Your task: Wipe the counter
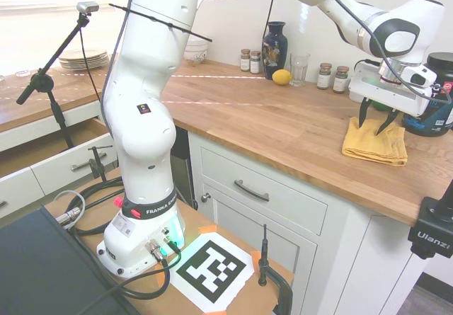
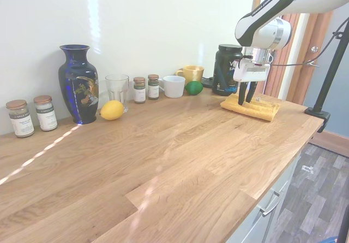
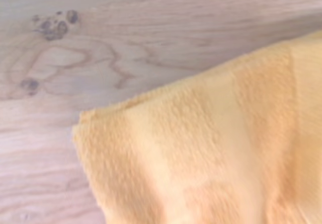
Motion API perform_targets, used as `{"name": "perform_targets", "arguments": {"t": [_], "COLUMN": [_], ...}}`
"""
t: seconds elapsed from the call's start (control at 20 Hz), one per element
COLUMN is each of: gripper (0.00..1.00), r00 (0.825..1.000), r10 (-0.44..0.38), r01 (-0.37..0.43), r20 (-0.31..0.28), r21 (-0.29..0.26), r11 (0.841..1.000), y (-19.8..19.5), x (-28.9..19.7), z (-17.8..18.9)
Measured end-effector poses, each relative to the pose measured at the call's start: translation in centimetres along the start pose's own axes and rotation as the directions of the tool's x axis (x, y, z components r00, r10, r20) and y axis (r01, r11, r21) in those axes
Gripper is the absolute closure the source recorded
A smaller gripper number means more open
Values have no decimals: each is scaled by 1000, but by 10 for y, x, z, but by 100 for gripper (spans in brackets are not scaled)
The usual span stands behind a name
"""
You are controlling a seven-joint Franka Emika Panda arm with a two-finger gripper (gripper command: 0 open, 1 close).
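Note:
The counter [image 1: 283, 127] [image 2: 180, 155] [image 3: 100, 58] is a long warm-brown wooden top over white cabinets. A folded yellow cloth [image 1: 375, 145] [image 2: 252, 108] [image 3: 211, 153] lies flat on it near the far end. My gripper [image 1: 375, 122] [image 2: 245, 98] hangs straight down over the cloth, open, its dark fingertips spread just above or barely touching the fabric. Nothing is between the fingers. The wrist view shows one corner of the cloth on the wood from close by.
Behind the cloth stands a black tub [image 1: 439, 92] [image 2: 226, 71]. Along the wall are a lime [image 2: 193, 87], a yellow mug [image 2: 191, 72], a white cup [image 2: 173, 86], spice jars [image 2: 146, 88], a glass [image 2: 116, 90], a lemon [image 2: 112, 110], a blue vase [image 2: 79, 84]. Plates [image 1: 85, 60] sit far back.

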State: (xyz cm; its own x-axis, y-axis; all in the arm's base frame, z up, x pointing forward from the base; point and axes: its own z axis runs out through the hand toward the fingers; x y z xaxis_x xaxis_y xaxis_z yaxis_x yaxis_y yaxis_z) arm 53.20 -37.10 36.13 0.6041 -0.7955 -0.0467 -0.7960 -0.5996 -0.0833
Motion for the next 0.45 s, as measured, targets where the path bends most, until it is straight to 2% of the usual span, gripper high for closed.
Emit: {"name": "perform_targets", "arguments": {"t": [0.2, 0.45], "gripper": [0, 0], "r00": [1000, 1000], "r10": [8, 1], "r01": [-7, -1], "r20": [-15, -14], "r21": [13, 10], "r11": [1000, 1000], "y": [9, 8], "x": [-12, -18], "z": [-16, -16]}}
